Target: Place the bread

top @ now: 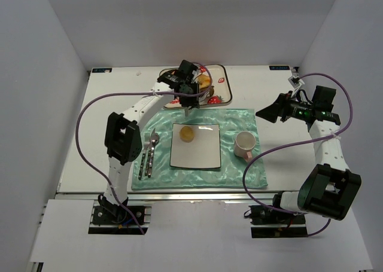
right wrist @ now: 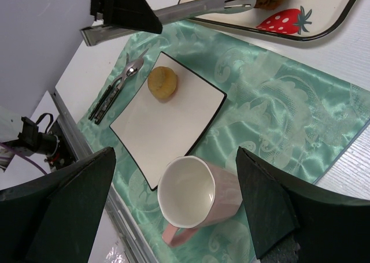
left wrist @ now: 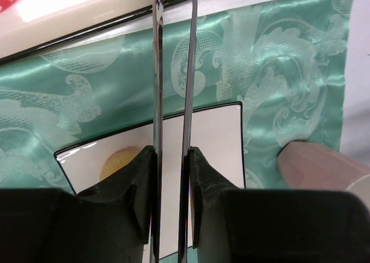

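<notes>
A round yellow bread roll point(top: 187, 133) lies on the square white plate point(top: 203, 155), near its far left corner. It also shows in the left wrist view point(left wrist: 118, 159) and the right wrist view point(right wrist: 162, 82). My left gripper point(top: 189, 97) is shut on metal tongs point(top: 188, 112); their empty blades point(left wrist: 156, 72) point past the plate's far edge point(left wrist: 214, 136) toward the tray. More bread point(top: 206, 81) lies on the strawberry tray point(top: 222, 88). My right gripper point(top: 266, 112) is open and empty, held high to the right of the pink mug point(right wrist: 191, 191).
The plate and the pink mug point(top: 245, 143) stand on a green satin placemat point(top: 239, 119). A fork, spoon and knife point(top: 148, 152) lie left of the plate. White walls close in the table on three sides.
</notes>
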### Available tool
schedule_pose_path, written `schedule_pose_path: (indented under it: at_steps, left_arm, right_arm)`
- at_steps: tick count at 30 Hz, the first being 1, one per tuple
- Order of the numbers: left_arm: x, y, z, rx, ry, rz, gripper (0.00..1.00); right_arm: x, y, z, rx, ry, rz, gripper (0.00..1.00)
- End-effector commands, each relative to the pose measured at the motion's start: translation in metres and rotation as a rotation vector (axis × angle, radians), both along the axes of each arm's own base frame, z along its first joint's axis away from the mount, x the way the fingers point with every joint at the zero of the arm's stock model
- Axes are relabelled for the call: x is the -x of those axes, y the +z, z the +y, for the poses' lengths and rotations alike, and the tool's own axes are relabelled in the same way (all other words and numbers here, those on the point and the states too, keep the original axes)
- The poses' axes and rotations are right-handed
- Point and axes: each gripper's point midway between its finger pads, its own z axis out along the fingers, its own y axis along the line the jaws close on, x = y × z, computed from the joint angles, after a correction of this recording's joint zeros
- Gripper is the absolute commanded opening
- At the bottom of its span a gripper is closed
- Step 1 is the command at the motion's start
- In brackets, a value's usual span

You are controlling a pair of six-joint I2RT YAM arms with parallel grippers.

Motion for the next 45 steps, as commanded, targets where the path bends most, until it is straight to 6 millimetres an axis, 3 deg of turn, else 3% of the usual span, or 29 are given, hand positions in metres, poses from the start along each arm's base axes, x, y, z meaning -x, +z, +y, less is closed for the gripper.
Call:
schedule_pose_path:
  at_steps: [1,6,18,23,25,26,27,29,30,31,33,35,41,45]
  left_arm:
    - [0.002,0.082,0.002,0.094,-0.024,-0.174,0.05]
    - [0.016,0.104,0.005,0.115,-0.080,-0.202,0.00]
    - [0.049,0.102,0.010,0.150,-0.149,-0.154,0.00]
    - [0.082,0.114,0.016,0.173,-0.237,-0.152,0.00]
    - [0.100,0.103,0.024,0.152,-0.270,-0.119,0.00]
    - [0.110,0.111,0.029,0.158,-0.279,-0.132,0.00]
    - [0.121,0.099,0.036,0.142,-0.284,-0.096,0.00]
    - [0.138,0.094,0.042,0.140,-0.308,-0.082,0.00]
    - [0.149,0.102,0.048,0.152,-0.319,-0.103,0.00]
    - [0.160,0.088,0.052,0.138,-0.333,-0.073,0.00]
    - [0.178,0.089,0.057,0.146,-0.360,-0.081,0.00]
    - [0.194,0.072,0.060,0.124,-0.380,-0.046,0.00]
    - [0.214,0.044,0.072,0.044,-0.387,-0.024,0.00]
    - [0.213,0.035,0.074,0.021,-0.377,-0.041,0.08]
  right_arm:
    - [0.003,0.010,0.002,-0.004,0.012,-0.044,0.89]
    - [0.003,0.010,0.002,-0.009,0.013,-0.041,0.89]
    - [0.005,0.012,0.002,-0.007,0.013,-0.045,0.89]
    - [0.004,0.013,0.002,-0.004,0.011,-0.046,0.89]
    - [0.004,0.013,0.002,-0.004,0.013,-0.046,0.89]
    - [0.004,0.013,0.002,-0.006,0.014,-0.045,0.89]
    - [0.003,0.013,0.002,-0.005,0.013,-0.044,0.89]
    - [0.002,0.014,0.001,-0.004,0.011,-0.046,0.89]
    - [0.003,0.013,0.002,-0.007,0.014,-0.042,0.89]
    - [0.002,0.013,0.001,-0.007,0.012,-0.042,0.89]
    - [0.001,0.012,0.001,-0.008,0.012,-0.036,0.89]
    - [0.001,0.012,0.001,-0.011,0.013,-0.030,0.89]
    - [-0.002,0.013,0.001,-0.014,0.015,-0.027,0.89]
    - [-0.001,0.013,0.001,-0.010,0.014,-0.030,0.89]
